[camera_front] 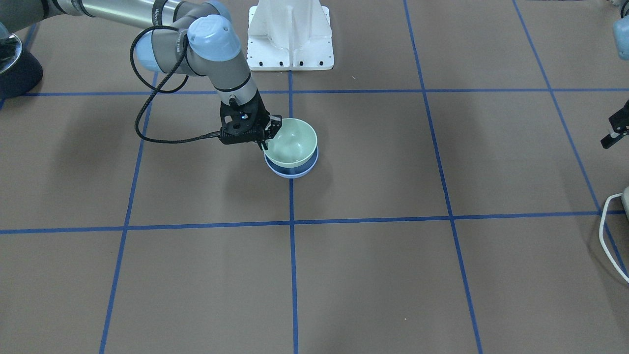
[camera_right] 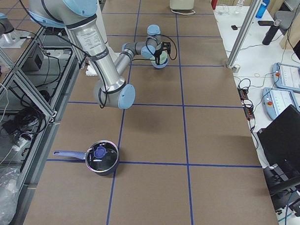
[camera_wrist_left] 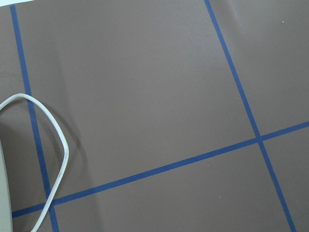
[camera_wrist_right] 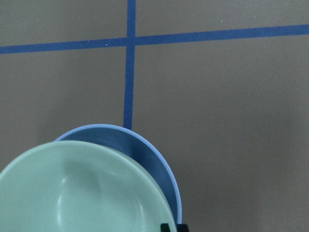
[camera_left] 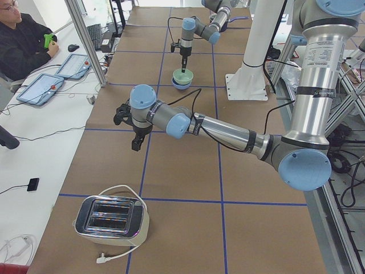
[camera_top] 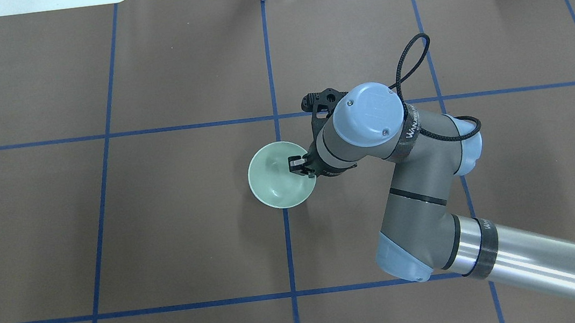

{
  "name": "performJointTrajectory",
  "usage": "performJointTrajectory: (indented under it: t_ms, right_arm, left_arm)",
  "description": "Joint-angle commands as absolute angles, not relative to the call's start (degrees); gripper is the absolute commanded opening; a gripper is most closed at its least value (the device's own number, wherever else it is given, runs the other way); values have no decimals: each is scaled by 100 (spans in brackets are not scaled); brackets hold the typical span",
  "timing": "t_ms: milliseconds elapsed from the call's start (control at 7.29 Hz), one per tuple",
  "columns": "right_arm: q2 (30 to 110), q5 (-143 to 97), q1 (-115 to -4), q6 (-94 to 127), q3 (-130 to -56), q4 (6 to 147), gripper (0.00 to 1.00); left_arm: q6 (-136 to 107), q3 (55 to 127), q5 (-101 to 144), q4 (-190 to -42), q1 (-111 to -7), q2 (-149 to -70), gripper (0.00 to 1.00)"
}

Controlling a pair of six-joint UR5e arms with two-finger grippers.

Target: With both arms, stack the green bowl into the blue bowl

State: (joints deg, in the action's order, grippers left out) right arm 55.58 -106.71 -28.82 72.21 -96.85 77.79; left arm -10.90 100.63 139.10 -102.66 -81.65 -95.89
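Observation:
The green bowl (camera_front: 293,142) sits nested in the blue bowl (camera_front: 293,171) near the table's middle, slightly tilted and offset, so a crescent of blue rim shows. My right gripper (camera_front: 269,136) is shut on the green bowl's rim, one finger inside and one outside. The overhead view shows the green bowl (camera_top: 275,183) and the right gripper (camera_top: 303,166); the blue bowl is hidden beneath. The right wrist view shows the green bowl (camera_wrist_right: 82,193) over the blue bowl (camera_wrist_right: 147,153). My left gripper (camera_front: 615,132) hangs empty at the table's far side, half cut off; it is open.
The white pedestal (camera_front: 290,34) stands behind the bowls. A toaster (camera_left: 111,217) with a white cable (camera_wrist_left: 58,140) sits at the left end. A dark pot with a lid (camera_right: 101,157) sits at the right end. Blue tape lines grid the brown table.

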Motion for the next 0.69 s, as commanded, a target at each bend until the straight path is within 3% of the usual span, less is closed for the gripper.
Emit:
performJointTrajectory:
  t_ms: [0,548]
  right_arm:
    - [5555,-10653,-2883,7216,-9598,7682,0]
    - [5485,-10652,-2900,7216,-9571,7682,0]
  left_arm:
    - [-1090,10063,13913,-10283,-8165,-9554,98]
    - [-1090,10055,13913,-10301,-8165,-9536,98]
